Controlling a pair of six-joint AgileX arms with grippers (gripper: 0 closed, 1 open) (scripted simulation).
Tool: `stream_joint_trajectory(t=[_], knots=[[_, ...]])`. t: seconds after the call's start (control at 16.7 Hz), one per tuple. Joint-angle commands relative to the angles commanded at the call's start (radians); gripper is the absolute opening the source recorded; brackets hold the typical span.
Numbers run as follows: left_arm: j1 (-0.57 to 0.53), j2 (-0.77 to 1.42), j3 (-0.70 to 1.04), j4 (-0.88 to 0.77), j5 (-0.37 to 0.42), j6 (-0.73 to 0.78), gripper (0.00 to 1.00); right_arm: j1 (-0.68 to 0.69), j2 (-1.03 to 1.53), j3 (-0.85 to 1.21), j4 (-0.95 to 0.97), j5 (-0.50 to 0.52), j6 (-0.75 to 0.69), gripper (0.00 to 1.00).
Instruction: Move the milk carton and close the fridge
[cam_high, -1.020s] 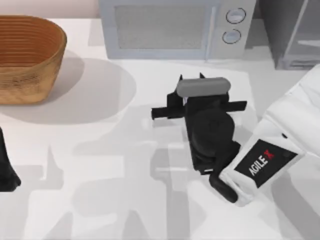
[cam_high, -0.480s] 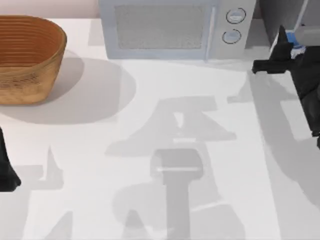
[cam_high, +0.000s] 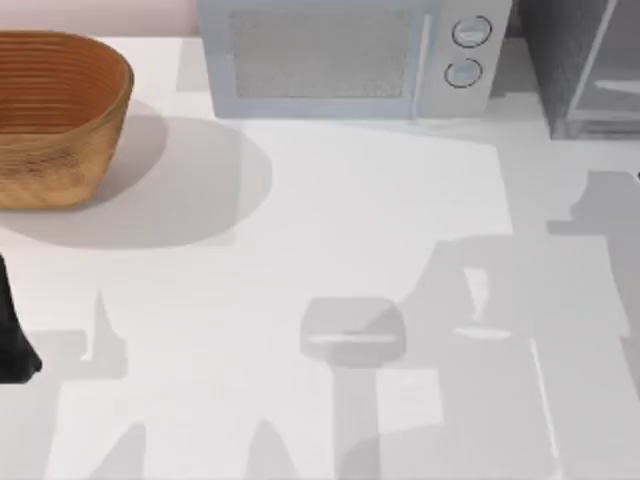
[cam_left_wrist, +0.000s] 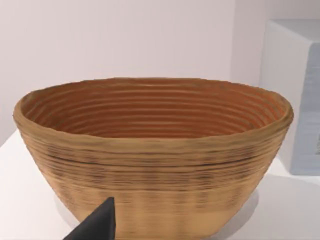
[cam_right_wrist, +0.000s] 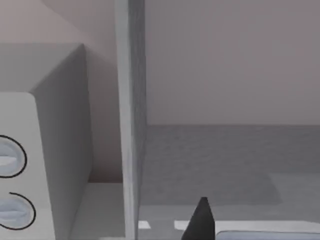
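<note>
My left arm (cam_high: 12, 340) sits parked at the left edge of the table (cam_high: 330, 250) in the top view. In the left wrist view one dark fingertip (cam_left_wrist: 97, 225) of the left end effector shows. I cannot tell how wide that end effector stands, and it touches nothing that I can see. Directly ahead of it, apart from the fingertip, stands the wicker basket (cam_left_wrist: 152, 155), upright on the table. Beyond the basket and to its side is the pale wall of the microwave (cam_left_wrist: 295, 95).

In the right wrist view a single dark fingertip (cam_right_wrist: 200, 222) of the right end effector shows. I cannot tell whether it is wide or narrow, nor whether it holds anything. Ahead of it lies the fridge (cam_right_wrist: 225, 165), with a grey speckled shelf floor and a pale back wall visible beyond its metal frame edge (cam_right_wrist: 131, 115). Beside that edge stands the microwave, its two round dials (cam_right_wrist: 10, 185) facing the camera.

In the top view the fridge (cam_high: 585, 65) occupies the far right corner of the table, just beside the microwave (cam_high: 350, 55).
</note>
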Motion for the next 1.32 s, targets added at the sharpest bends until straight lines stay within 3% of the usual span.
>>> stream_joint_trajectory(t=[0.42,1.02,1.32], knots=[[0.0,0.0,0.0,0.0,0.0,0.0,1.0,-0.017,0.074,0.074,-0.001,-0.02,-0.002,0.0],[0.0,0.0,0.0,0.0,0.0,0.0,1.0,-0.175,0.67,0.73,-0.07,-0.19,-0.009,0.0],[0.0,0.0,0.0,0.0,0.0,0.0,1.0,-0.218,0.796,0.863,-0.098,-0.231,-0.009,0.0]])
